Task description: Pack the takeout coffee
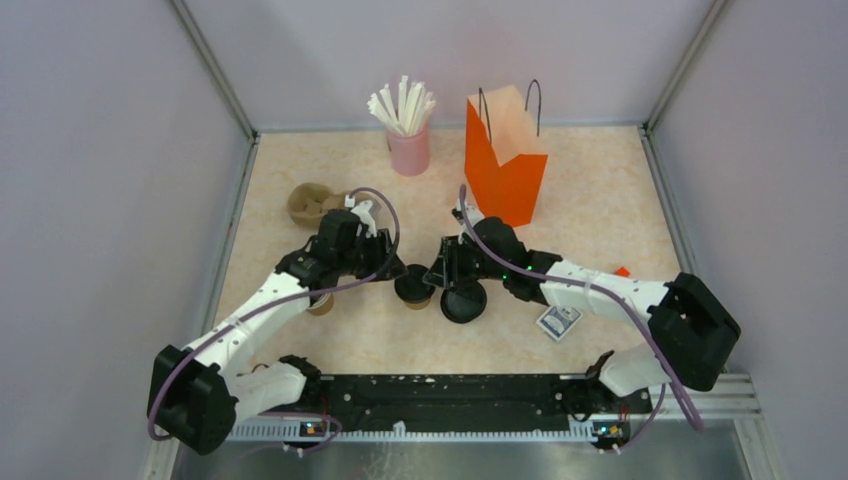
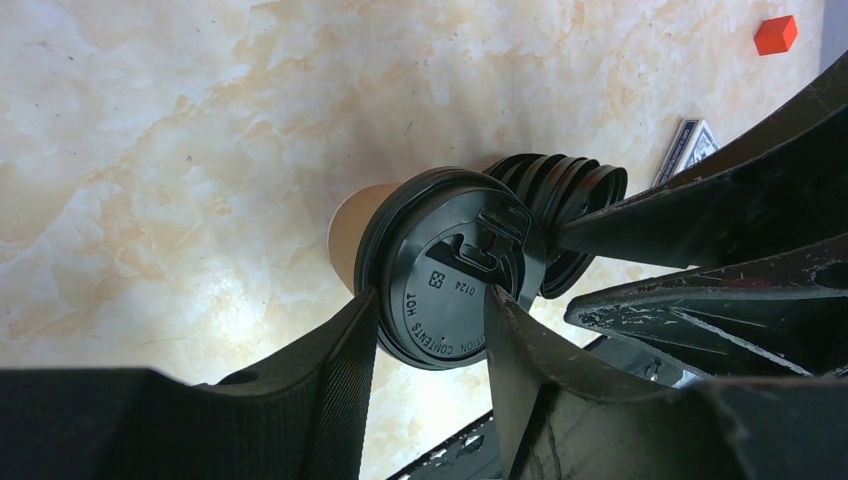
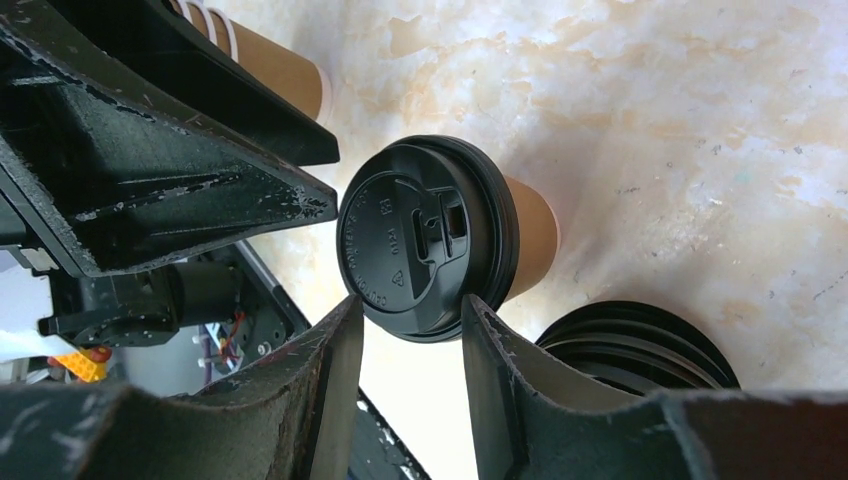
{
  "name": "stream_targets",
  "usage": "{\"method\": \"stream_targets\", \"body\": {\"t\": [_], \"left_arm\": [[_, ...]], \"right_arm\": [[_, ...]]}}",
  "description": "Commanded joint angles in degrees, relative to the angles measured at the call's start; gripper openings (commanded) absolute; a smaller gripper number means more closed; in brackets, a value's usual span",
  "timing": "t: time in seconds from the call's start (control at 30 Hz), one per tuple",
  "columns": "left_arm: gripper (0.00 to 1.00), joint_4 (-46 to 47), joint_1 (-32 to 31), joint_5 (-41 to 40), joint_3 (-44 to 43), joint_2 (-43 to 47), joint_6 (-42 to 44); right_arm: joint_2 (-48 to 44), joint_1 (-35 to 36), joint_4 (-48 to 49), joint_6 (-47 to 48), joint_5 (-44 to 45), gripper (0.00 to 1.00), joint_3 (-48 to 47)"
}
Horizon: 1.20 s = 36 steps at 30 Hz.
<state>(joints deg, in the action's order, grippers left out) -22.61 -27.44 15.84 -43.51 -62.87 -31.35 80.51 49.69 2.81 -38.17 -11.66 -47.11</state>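
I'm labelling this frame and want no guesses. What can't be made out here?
- Inside of the orange paper bag: top view, its own walls hide it.
- Whether the left gripper or right gripper actually grips the brown paper cup with black sip lid: wrist views, fingers overlap the rim.
- The stack of lidless brown cups: top view, left arm covers most.
- The small printed card: print too small.
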Motion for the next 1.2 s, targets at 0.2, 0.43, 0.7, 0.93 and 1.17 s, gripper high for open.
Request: {"method": "stream_targets", "body": {"t": [0.2, 0.43, 0.7, 0.93, 1.17], "left_arm": [[0.45, 3.1, -0.06, 1.11, 2.28, 1.13, 1.33], [0.4, 4.34, -0.05, 2.45, 3.1, 0.98, 0.79], [0.34, 5.42, -0.01, 2.57, 5.04, 0.92, 0.27], [0.33, 6.44, -0.07, 2.67, 7.35, 1.12, -0.46], [0.33, 6.01, 0.0, 1.99, 9.16, 1.63, -1.39]], "right_arm": [[-0.36, 0.67, 6.04, -2.17, -1.87, 0.39, 1.17], [0.79, 0.67, 6.07, -2.09, -1.52, 0.36, 0.62], [4.28, 0.74, 5.15, -0.63, 0.77, 0.35, 0.27], [5.48, 0.67, 6.65, -1.68, 1.58, 0.33, 3.49], [5.36, 0.69, 6.21, -1.05, 2.61, 0.32, 4.12]]}}
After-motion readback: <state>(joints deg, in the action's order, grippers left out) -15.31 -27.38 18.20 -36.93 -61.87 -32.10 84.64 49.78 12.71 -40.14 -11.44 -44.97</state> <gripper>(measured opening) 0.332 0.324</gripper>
